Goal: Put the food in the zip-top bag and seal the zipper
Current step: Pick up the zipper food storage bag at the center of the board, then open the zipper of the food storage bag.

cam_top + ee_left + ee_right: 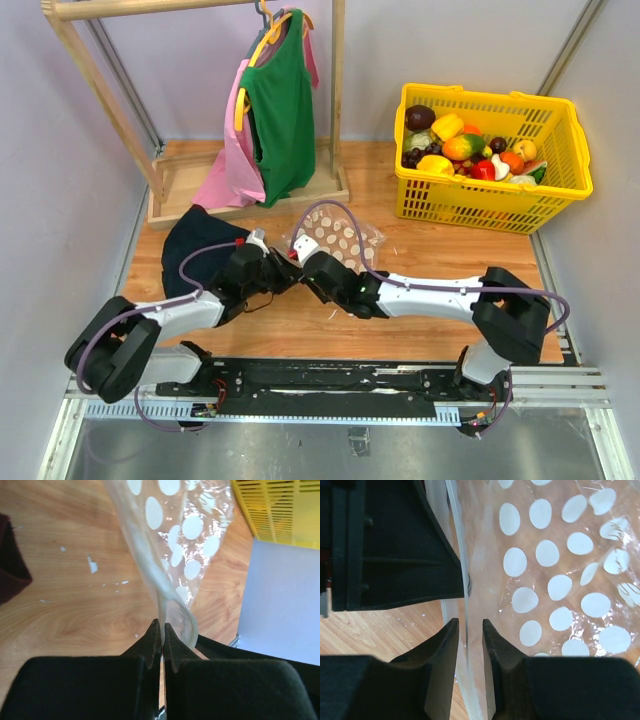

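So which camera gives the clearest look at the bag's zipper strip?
The left wrist view: the zipper runs broadside down into the left fingers, shut on it. The right wrist view shows it edge-on, a thin line between the open right fingers. From above, the arms mostly cover it.

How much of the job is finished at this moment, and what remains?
Nothing is packed yet: the food lies in the yellow basket, and the bag looks empty. In hand: the left gripper is shut on the bag's edge strip, and the right gripper straddles that strip with fingers apart. Left: filling the bag and sealing it.
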`<state>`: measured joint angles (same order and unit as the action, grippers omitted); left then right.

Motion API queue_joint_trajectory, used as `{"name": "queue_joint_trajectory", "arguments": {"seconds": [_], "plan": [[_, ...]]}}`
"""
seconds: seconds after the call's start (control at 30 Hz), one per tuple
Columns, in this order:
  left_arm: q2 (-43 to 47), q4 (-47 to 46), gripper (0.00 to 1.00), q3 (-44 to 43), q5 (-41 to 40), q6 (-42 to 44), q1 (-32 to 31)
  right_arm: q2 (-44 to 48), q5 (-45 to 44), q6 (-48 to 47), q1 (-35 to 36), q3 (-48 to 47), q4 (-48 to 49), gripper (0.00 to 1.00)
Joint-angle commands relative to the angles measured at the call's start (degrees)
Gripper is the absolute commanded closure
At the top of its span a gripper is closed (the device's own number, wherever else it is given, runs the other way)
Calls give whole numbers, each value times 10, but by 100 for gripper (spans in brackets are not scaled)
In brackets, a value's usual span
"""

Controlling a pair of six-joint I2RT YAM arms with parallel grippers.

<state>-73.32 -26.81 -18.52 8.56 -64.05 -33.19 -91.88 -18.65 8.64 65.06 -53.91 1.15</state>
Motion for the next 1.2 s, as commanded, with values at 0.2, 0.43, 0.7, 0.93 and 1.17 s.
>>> {"name": "queue_joint_trajectory", "arguments": {"seconds": [0.2, 0.43, 0.7, 0.93, 1.17], "plan": [[91, 196, 99, -82, -65, 51, -28, 66, -65, -14, 0, 5, -40, 67], [123, 315, 100, -155, -81, 95, -33, 110, -109, -20, 0, 1, -64, 78], [140, 415, 87, -228, -79, 131, -35, 149, -123, 11, 0, -34, -103, 99], [156, 430, 65, -263, -87, 131, -39, 151, -128, 106, 0, -94, -156, 99], [175, 422, 58, -266, -118, 108, -67, 145, -127, 200, 0, -114, -167, 99]]}}
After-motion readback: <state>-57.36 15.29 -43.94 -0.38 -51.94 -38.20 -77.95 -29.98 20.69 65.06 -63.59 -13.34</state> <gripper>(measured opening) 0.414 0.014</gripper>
